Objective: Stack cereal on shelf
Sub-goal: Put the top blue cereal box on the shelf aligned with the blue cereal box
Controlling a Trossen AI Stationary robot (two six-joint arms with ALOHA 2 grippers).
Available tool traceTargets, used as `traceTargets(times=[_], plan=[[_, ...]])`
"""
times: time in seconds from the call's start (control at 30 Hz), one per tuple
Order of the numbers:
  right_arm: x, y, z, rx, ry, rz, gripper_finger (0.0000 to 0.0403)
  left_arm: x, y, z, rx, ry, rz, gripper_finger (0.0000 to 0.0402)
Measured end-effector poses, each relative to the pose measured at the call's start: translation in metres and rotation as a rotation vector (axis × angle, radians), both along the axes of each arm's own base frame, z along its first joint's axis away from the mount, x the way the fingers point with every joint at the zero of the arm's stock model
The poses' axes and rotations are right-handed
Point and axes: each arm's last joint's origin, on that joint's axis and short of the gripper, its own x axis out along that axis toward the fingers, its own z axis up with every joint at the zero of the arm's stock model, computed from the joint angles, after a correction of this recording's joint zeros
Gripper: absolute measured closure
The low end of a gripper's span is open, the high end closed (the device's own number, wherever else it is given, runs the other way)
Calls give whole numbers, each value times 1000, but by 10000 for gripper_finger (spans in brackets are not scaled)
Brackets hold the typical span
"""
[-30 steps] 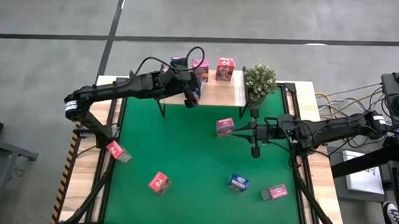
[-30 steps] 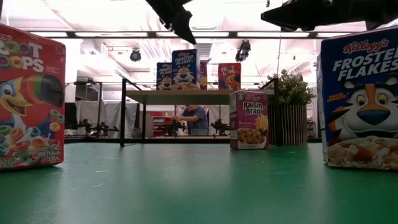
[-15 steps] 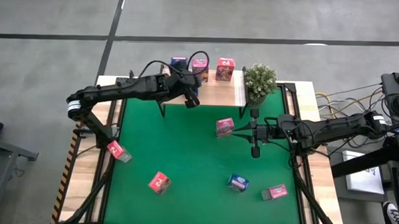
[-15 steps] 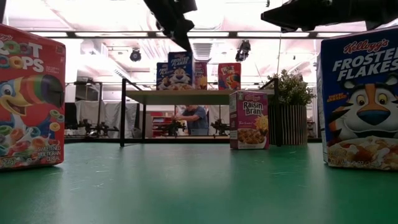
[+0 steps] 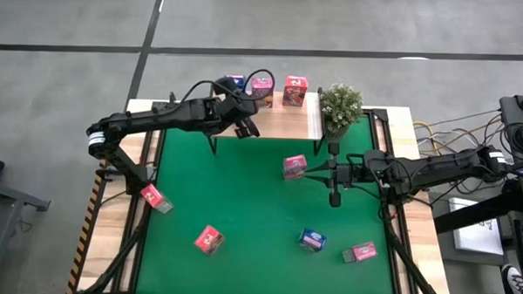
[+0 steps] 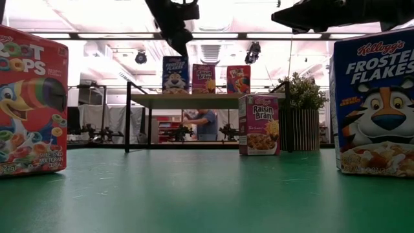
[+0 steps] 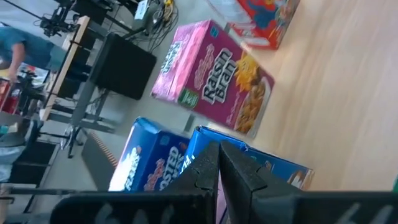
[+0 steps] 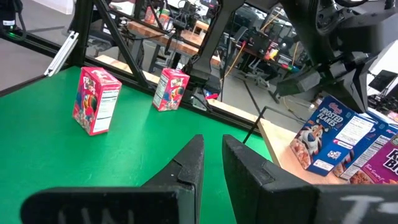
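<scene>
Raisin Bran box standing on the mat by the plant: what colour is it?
Pink-magenta Raisin Bran box, white lettering; clearest in the low view.

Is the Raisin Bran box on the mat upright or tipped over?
Upright. In the low view the Raisin Bran box stands on its base on the green mat, front panel reading right way up.

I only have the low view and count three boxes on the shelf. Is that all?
Observer: No, four. The left wrist view shows a second Frosted Flakes box beside the first.
Operator: Is the left arm holding anything?
Observer: No, the left pincer is shut and empty, over the shelf.
Operator: How many are on the mat?
Observer: The high view shows five cereal boxes on the green mat.
</scene>
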Motion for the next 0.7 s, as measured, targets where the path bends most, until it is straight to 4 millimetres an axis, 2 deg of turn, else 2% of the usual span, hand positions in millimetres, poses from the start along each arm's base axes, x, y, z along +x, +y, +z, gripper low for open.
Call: traceTargets(times=[0.7], plan=[[0, 0, 0, 0, 1, 0, 355, -7, 5, 0, 27, 57, 42, 402]])
